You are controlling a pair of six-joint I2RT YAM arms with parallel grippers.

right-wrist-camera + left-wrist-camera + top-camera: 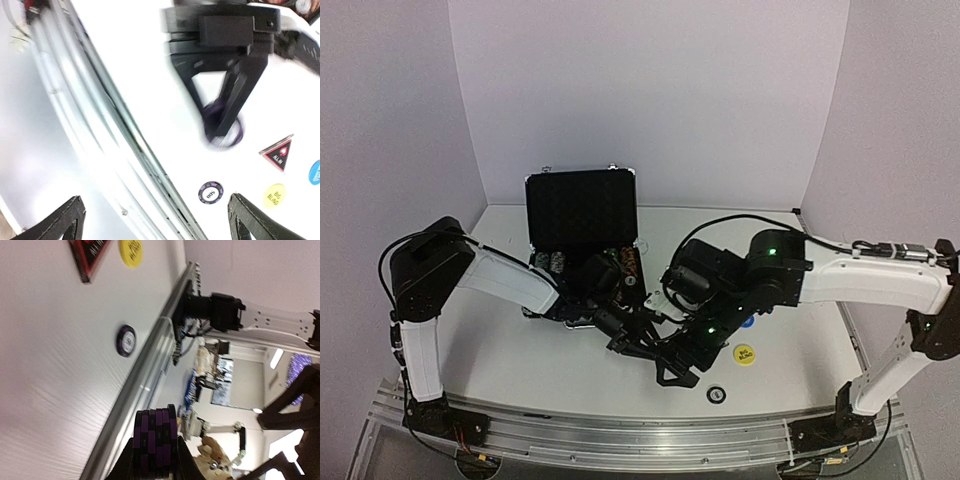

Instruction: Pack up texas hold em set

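White surface (500,330), open case (582,205) at back. Left tool (155,455) clamps a purple chip stack (156,442) off the surface, likely bound for the case. Right tool (157,220) gapes wide, empty. Loose chip (717,394), yellow button (744,354) and marker (278,154) lie out front, unpacked.

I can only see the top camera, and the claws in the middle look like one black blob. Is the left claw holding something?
Observer: Yes. The left wrist camera shows the left gripper shut on a stack of purple-and-black chips.
Operator: And the other one?
Observer: The right gripper is wide open, with nothing in it.
Operator: What's the little ring on the table?
Observer: A single chip lying flat. Close up, its edge is purple striped.
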